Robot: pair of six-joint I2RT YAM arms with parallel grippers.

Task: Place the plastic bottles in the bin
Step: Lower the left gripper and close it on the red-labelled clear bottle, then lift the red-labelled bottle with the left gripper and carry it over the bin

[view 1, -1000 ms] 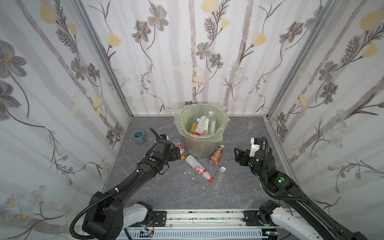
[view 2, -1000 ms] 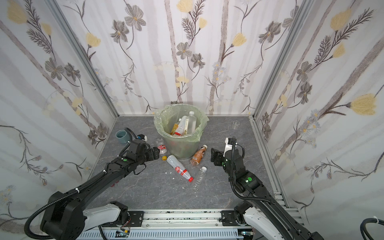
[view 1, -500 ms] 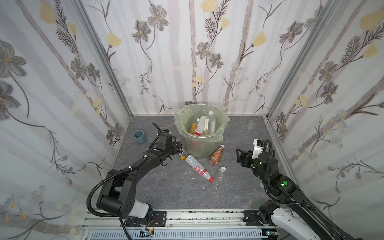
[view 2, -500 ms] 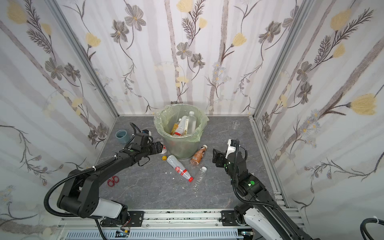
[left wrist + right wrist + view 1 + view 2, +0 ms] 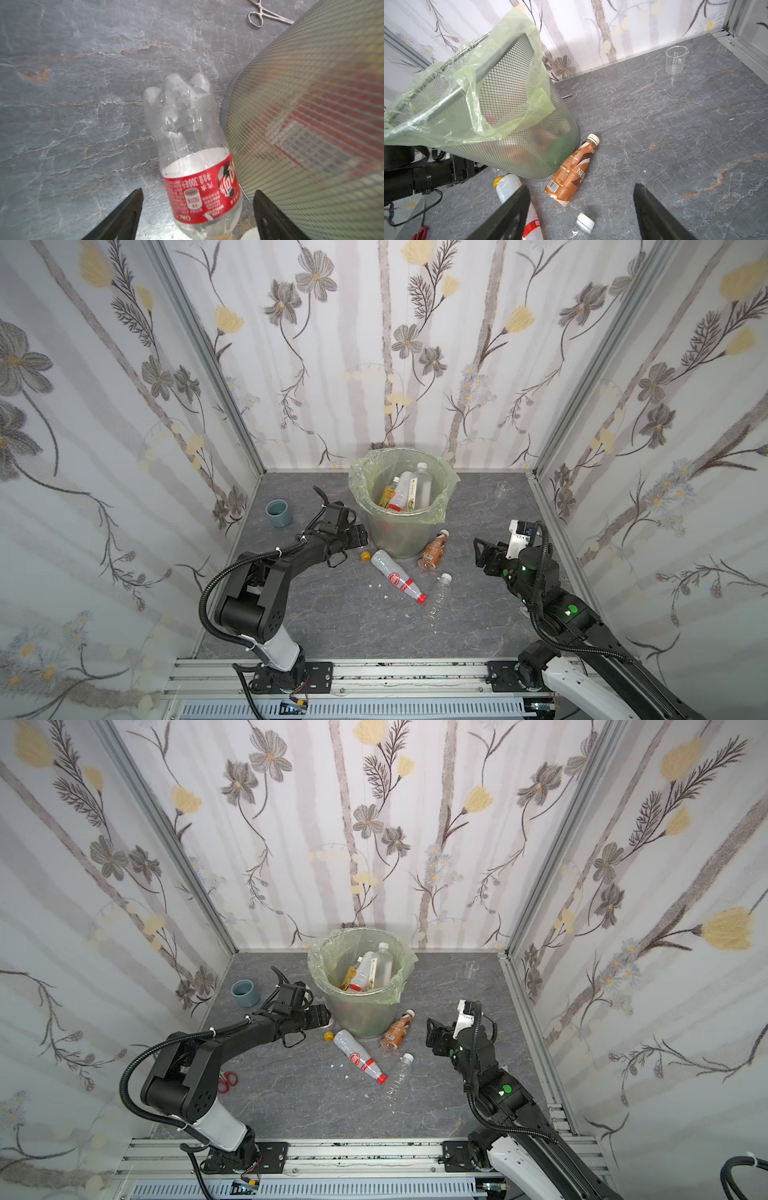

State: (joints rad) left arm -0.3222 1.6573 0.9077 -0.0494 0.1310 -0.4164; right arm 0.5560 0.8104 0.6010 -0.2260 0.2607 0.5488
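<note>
Loosely between parted left gripper jaws, red-labelled bottle beside bin; right gripper likewise parted

left arm reaches out low, left tool just beside the bin, jaws apart. right tool hovers off the bin's other side, jaws apart too, empty.

Red label: on the clear bottle we read "300" among Chinese characters (the figures stand upside down in the left wrist view), and "Coke" in white script by the label's edge.
Brown bottle: we make out white letters "NES", with the rest curving out of sight.
Barcode: on the same bottle; we find its digits too small.
Beaker: printed scale marks that we cannot read.
</note>
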